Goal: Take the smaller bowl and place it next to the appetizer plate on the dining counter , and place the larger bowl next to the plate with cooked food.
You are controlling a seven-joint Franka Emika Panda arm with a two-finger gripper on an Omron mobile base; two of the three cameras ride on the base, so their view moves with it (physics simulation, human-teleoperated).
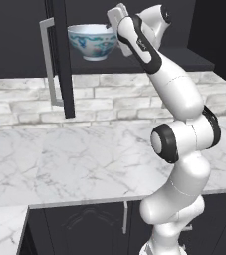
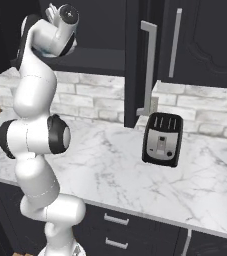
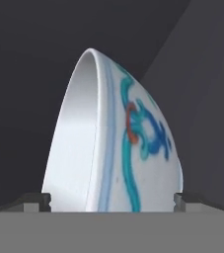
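Observation:
The larger bowl (image 1: 92, 42), white with a blue, red and green pattern, stands upright on a shelf inside the open upper cabinet. My gripper (image 1: 111, 21) is raised to the bowl's right rim. In the hand view the picture is rolled, so the larger bowl (image 3: 118, 143) appears on its side, close up, rim to the left. My gripper (image 3: 112, 200) is open, with one fingertip on each side of the bowl's near edge. I cannot tell whether the fingertips touch it. The smaller bowl, the plates and the dining counter are out of view.
The dark cabinet door (image 1: 59, 55) with its long grey handle (image 1: 47, 64) stands open left of the bowl. Below runs a marble worktop (image 1: 74, 159) backed by white brick. A black toaster (image 2: 162, 139) sits on it to the right, below the upper cabinet's open right door.

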